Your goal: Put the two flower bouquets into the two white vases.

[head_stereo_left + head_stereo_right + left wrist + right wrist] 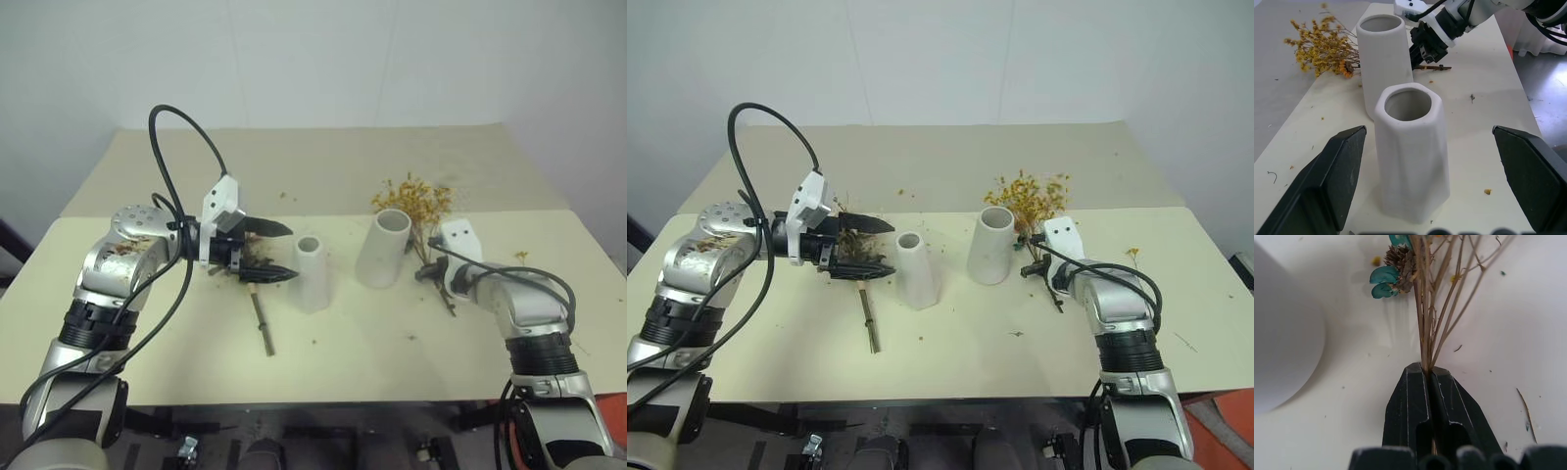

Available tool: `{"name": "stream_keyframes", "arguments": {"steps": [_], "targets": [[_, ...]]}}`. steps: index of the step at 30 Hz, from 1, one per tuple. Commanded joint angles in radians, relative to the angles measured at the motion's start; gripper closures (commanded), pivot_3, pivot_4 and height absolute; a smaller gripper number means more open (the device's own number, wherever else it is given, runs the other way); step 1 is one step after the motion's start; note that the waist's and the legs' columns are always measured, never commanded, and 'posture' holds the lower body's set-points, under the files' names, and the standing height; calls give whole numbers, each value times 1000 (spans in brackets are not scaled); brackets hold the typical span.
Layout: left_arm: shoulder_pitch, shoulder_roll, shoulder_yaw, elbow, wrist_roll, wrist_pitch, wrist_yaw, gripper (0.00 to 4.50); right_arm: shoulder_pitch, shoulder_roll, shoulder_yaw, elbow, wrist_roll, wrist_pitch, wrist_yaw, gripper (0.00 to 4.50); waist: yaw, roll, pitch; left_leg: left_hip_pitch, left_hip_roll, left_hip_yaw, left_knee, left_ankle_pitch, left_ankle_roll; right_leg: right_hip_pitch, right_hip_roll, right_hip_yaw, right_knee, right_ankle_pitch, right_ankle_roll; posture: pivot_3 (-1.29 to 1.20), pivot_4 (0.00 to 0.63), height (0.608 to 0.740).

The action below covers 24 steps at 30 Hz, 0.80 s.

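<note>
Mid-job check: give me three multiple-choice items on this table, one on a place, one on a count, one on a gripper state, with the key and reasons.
1. Where does the spray of tiny yellow-orange dried blooms on thin brown stems lie?
A. Beside the wider matte white tapered vase
B. Inside the slimmer matte white tapered vase
C. At the table's near edge

2. How many white vases stand upright?
A. One
B. Two
C. Three

3. How is the right gripper?
A. Wide open over a vase
B. Shut on the spray's stems
C. Shut on nothing

Key: 1 A, the blooms spread on the table next to the wider vase. 2 B, both stand with empty mouths in the left wrist view. 3 B, the right wrist view shows the black fingers pinched together with the stems between them.
</note>
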Motion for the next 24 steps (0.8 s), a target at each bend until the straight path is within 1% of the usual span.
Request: {"name": "stream_keyframes", "arguments": {"steps": [1, 4, 5, 8, 13, 16, 19, 24], "targets": [[-2, 17, 39, -34, -17, 6, 6, 0, -6, 29, -117, -35, 0, -41, -76, 4466, 0, 0, 0, 0, 0, 0, 0, 0, 0, 0, 0, 0, 0, 0, 0, 0, 150, 740], [1, 23, 44, -34, -20, 6, 8, 0, 0, 59, -212, -89, 26, -108, -108, 4466, 0, 0, 0, -1, 0, 0, 0, 0, 0, -1, 0, 0, 0, 0, 0, 0, 150, 740], [1, 25, 47, -33, -21, 6, 9, 0, 9, 67, -235, -113, 30, -170, -111, 4466, 1, 0, 0, -1, 0, 0, 0, 0, 0, -1, 0, 0, 0, 0, 0, 0, 150, 740], [2, 27, 50, -32, -22, 6, 13, 0, 18, 101, -288, -158, 36, -328, -133, 4466, 0, 0, 0, -2, 0, 0, 0, 0, 0, -2, 0, 0, 0, 0, 0, 0, 150, 740], [6, 26, 56, -33, -23, 6, 21, 0, -31, 145, -347, -216, 104, -485, -116, 4466, -2, 0, 0, -1, 0, 0, 0, 0, 0, -2, 0, 0, 0, 0, 0, 0, 150, 740], [12, 25, 64, -36, -28, 9, 28, 0, -66, 161, -348, -251, 172, -553, -63, 4466, -3, 1, 0, -1, 0, 0, 0, 0, 0, -2, 0, 0, 1, 0, 0, 0, 150, 740], [19, 21, 80, -41, -44, 14, 41, 0, -90, 183, -303, -292, 221, -628, 8, 4466, -3, 1, 0, -1, 1, 0, -1, 0, 0, -2, 0, 0, 1, 0, 0, 0, 150, 740], [37, 21, 99, -50, -62, 19, 60, 0, -95, 227, -257, -305, 271, -703, 56, 4466, -2, 1, 0, -1, 1, 0, -1, 0, 0, -2, 0, 0, 1, 0, 0, 0, 150, 740]]}}
